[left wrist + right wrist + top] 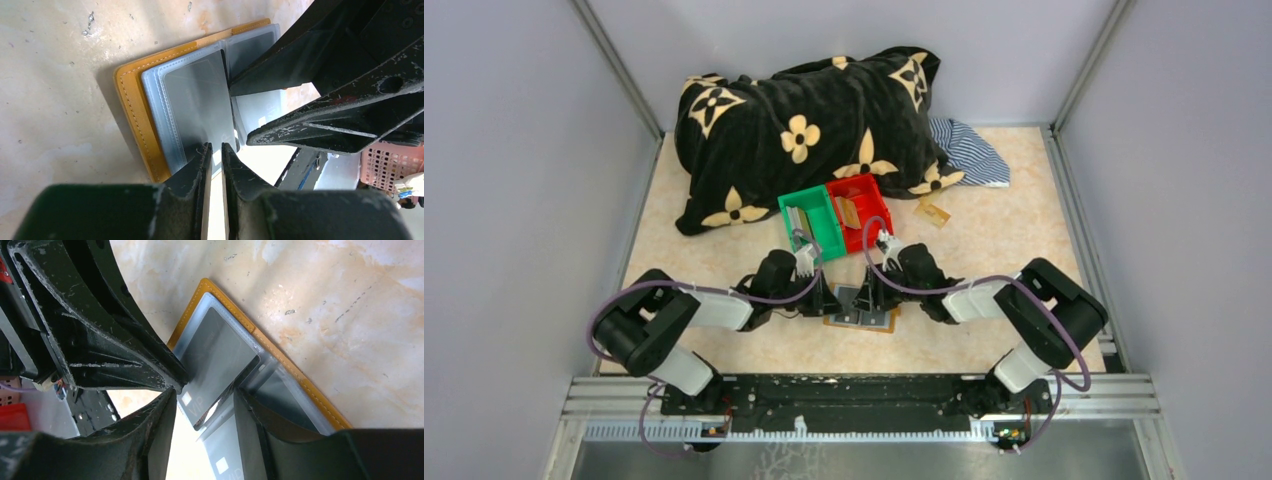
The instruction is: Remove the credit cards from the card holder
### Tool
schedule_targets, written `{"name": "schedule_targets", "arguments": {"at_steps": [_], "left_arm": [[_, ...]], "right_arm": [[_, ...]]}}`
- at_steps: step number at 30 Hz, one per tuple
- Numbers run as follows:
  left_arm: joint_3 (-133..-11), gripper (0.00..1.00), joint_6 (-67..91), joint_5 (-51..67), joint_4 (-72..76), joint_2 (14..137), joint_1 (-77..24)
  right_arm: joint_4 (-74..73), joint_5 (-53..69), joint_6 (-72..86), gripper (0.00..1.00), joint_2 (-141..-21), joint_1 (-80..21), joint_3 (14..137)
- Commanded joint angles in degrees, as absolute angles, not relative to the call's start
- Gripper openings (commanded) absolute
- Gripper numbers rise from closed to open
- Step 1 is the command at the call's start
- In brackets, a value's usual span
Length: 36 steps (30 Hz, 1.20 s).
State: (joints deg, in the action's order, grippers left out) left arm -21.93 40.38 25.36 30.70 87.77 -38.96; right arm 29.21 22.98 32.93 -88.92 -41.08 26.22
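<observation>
Left tool nearly closed over card holder, right tool astride card (grey)

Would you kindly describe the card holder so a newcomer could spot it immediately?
Start at the black flowered cushion at the far end of the table; a green bin and a red bin sit before it. Just nearer than those bins lies the card holder, opened flat. Unlike the bins, it is thin tan leather lined with grey clear pockets.

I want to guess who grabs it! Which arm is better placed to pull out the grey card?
Right, probably. The right gripper stands open around the grey card; the left gripper is nearly closed over the card holder.
</observation>
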Motion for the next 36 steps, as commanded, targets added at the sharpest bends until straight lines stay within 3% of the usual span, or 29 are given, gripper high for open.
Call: {"name": "schedule_targets", "arguments": {"at_steps": [1, 8, 15, 24, 36], "left_arm": [[-19.86, 0.2, 38.95, 23.47, 26.79, 90.05, -38.95], [-19.78, 0.2, 39.2, 24.76, 28.83, 91.65, -38.85], [-18.75, 0.19, 39.13, 24.25, 28.56, 90.71, -38.61], [-18.51, 0.19, 39.11, 24.22, 28.58, 90.58, -38.26], [-16.9, 0.19, 42.94, 26.3, 25.75, 78.32, -36.04]], "right_arm": [[20.98, 20.12, 33.58, 0.5, -89.49, -40.96, 27.23], [17.27, 19.75, 35.43, 0.53, -91.81, -40.91, 29.35], [26.03, 25.25, 38.3, 0.53, -96.79, -40.96, 28.96], [34.93, 30.14, 41.32, 0.41, -97.94, -40.96, 26.98], [33.0, 28.06, 39.41, 0.4, -97.69, -40.96, 26.13]]}}
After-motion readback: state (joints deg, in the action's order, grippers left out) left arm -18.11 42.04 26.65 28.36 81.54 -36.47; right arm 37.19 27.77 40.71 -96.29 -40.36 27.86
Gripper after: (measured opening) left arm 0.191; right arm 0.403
